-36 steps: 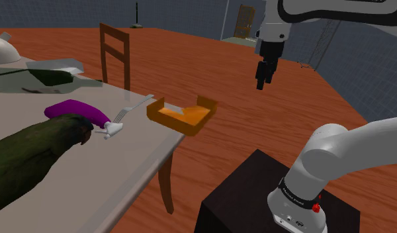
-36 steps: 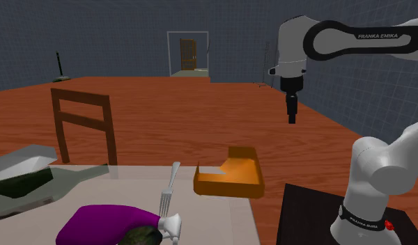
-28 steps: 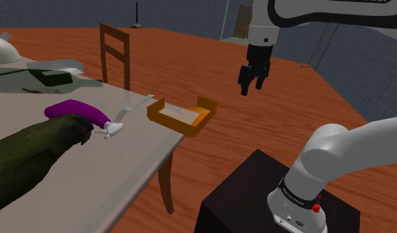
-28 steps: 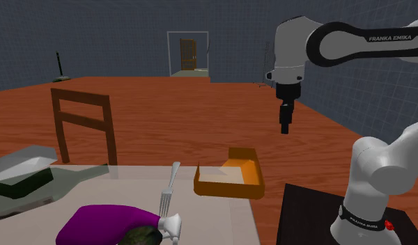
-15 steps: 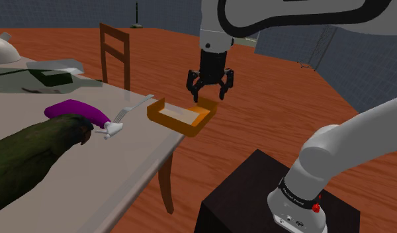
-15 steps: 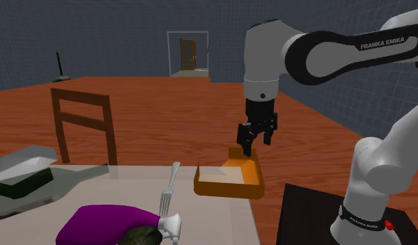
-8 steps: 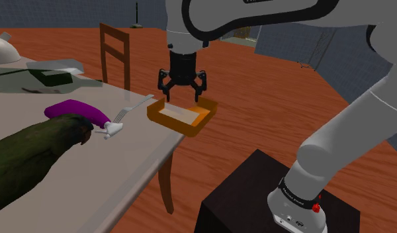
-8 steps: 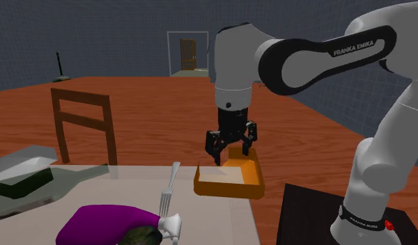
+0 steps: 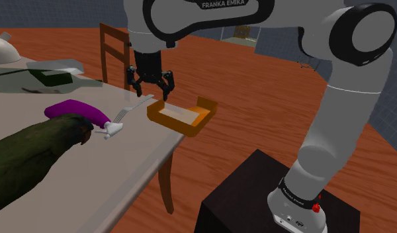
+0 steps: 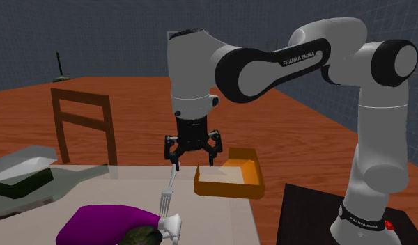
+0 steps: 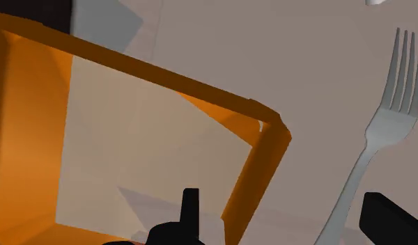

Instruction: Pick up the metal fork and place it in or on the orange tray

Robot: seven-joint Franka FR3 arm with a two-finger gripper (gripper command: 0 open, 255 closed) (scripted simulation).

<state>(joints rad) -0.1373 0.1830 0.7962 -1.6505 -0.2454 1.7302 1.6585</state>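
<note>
The fork (image 9: 132, 108) (image 10: 169, 188) (image 11: 382, 132) lies flat on the surface (image 9: 91, 172) just beside the orange tray (image 9: 205, 106) (image 10: 225, 188) (image 11: 263, 160), not touching it. Its handle end is near one tray corner and its tines point away from the tray toward a purple object (image 9: 71, 108). The jaws hang spread wide, empty, above that tray corner and the handle end. In the wrist view the handle runs close to the finger farther from the tray, while the tray's wall sits between the two fingers. The step in hand looks like lining up for the grasp. Done well, the hand shifts away from the tray until the handle is centred and the tray-side finger clears the wall. It then comes straight down to the surface and closes across the thin handle, which likely gives little to grip.
</note>
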